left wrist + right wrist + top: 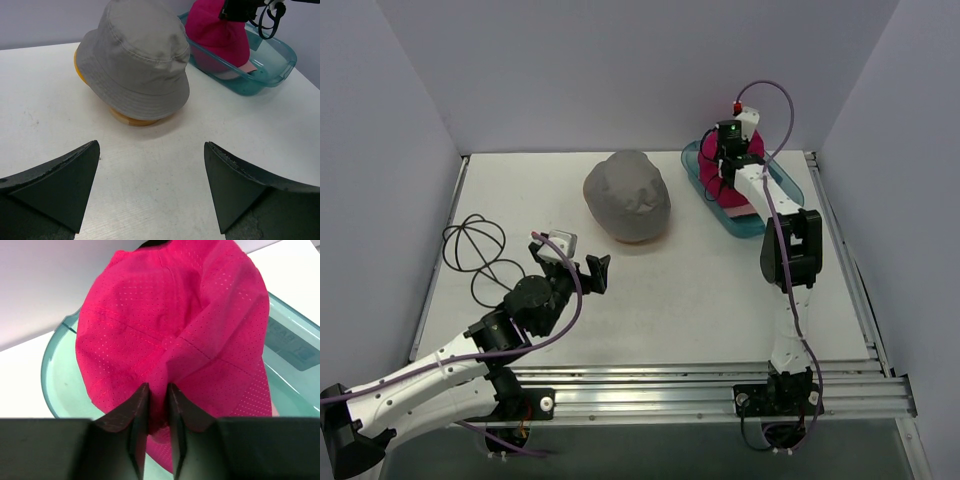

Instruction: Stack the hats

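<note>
Wire stand [472,250] lay near the left edge of the bench [680,290]. Left fingers [595,272] hovered over the bench left of centre, spread wide, holding nothing, pointed toward the back. Grey hat [627,195] sat at back centre, pulled down over the yellow hat [78,62], of which only a strip of brim showed at the grey brim's left side. Both were on the wooden stand [132,120], its base just visible under the brim. Teal tub [760,225] stood near the back right corner, set at an angle. Magenta cap [748,150] sat in the tub, on top of the pink cap [232,75], which peeked out beneath it. Right fingers [724,168] were down on the magenta cap, nearly closed, pinching a raised fold of its crown fabric between them.
</note>
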Robot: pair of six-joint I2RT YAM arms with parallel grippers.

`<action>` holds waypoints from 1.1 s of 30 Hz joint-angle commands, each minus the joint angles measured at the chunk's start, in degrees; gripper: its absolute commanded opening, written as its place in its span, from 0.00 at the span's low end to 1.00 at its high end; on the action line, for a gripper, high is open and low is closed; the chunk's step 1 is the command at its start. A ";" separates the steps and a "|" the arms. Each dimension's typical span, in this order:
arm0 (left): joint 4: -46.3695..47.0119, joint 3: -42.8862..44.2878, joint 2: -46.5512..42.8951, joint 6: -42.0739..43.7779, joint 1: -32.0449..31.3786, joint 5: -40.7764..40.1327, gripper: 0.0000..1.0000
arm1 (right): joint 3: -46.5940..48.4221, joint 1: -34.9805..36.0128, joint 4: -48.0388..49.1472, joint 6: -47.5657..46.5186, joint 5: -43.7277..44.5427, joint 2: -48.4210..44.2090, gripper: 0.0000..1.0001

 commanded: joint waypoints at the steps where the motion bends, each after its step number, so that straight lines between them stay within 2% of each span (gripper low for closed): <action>1: 3.24 0.14 0.37 1.09 -0.33 -1.18 0.94 | 3.14 -0.61 0.32 -0.68 -0.01 -1.79 0.13; 11: 3.07 0.31 0.55 1.01 -0.33 -1.10 0.94 | -5.82 -0.44 6.64 -1.73 -1.07 -16.20 0.01; 18: 2.89 1.10 1.87 0.39 -0.42 -1.98 0.94 | -9.69 0.71 7.01 -3.66 -6.60 -25.61 0.00; 22: -2.01 4.60 2.83 -2.58 -0.33 -2.14 0.94 | -11.89 2.37 5.87 -4.10 -13.54 -31.14 0.00; 33: -22.41 23.33 -1.21 -9.10 0.28 -5.23 0.94 | -17.51 17.93 7.26 -6.57 -16.36 -45.12 0.00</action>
